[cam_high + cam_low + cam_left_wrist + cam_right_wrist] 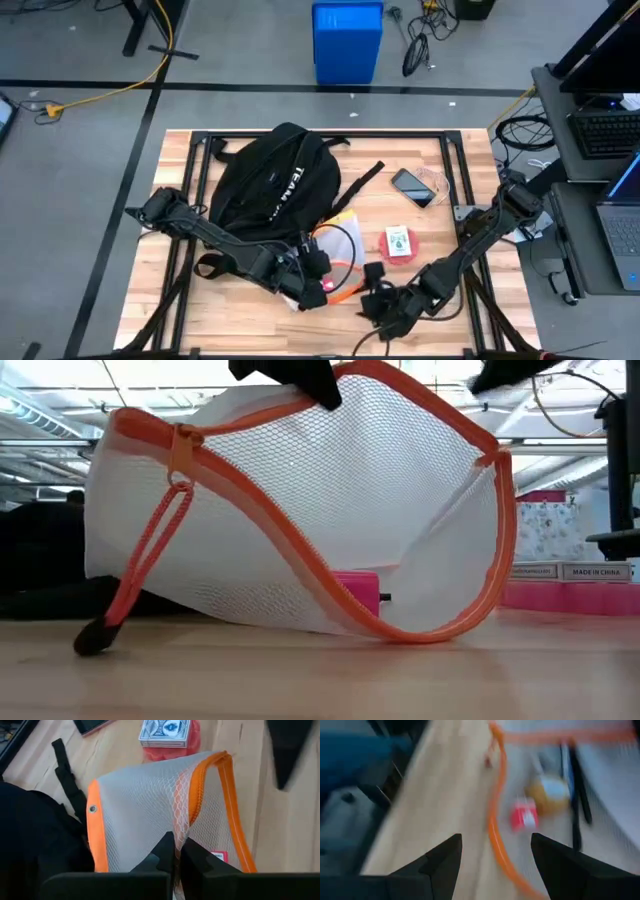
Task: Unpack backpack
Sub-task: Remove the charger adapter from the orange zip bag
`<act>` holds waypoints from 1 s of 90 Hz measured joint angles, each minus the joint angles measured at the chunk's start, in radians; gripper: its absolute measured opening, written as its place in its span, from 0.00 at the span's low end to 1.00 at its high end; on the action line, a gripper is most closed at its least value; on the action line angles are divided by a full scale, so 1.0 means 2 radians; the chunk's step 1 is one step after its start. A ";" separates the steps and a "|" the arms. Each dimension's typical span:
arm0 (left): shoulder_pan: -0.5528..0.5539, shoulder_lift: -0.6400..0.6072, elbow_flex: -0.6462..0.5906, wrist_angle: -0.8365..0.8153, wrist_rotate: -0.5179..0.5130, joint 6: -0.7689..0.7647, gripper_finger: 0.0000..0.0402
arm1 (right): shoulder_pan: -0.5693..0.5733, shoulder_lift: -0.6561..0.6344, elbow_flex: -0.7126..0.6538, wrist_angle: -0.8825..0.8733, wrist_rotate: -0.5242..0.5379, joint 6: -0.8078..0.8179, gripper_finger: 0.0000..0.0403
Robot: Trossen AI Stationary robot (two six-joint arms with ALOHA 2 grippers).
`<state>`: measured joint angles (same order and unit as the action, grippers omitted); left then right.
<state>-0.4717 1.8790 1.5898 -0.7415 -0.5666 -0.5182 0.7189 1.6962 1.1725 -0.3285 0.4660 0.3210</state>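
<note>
One backpack [270, 180] lies on the table [440, 310] at 10 o'clock from its centre. One white mesh pouch [150, 810] with orange trim lies at 5 o'clock of it. The left gripper [175, 857] has its fingers pinched together on the pouch mesh. The right gripper [495, 855], fingers apart, hovers at the pouch's 3 o'clock side. One phone [412, 187] and one card deck [398, 241] lie separately.

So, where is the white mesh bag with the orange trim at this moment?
In the high view the mesh bag lies on the table's near middle, just right of the backpack and left of the card box. The left gripper pinches its mesh.
</note>
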 joint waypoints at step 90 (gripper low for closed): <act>0.001 0.000 0.000 0.013 -0.002 0.001 0.00 | -0.110 0.122 0.000 0.106 -0.066 -0.021 0.80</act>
<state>-0.4698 1.8790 1.5898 -0.7157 -0.5697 -0.5156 0.4988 1.9400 1.1715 -0.1175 0.3335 0.2793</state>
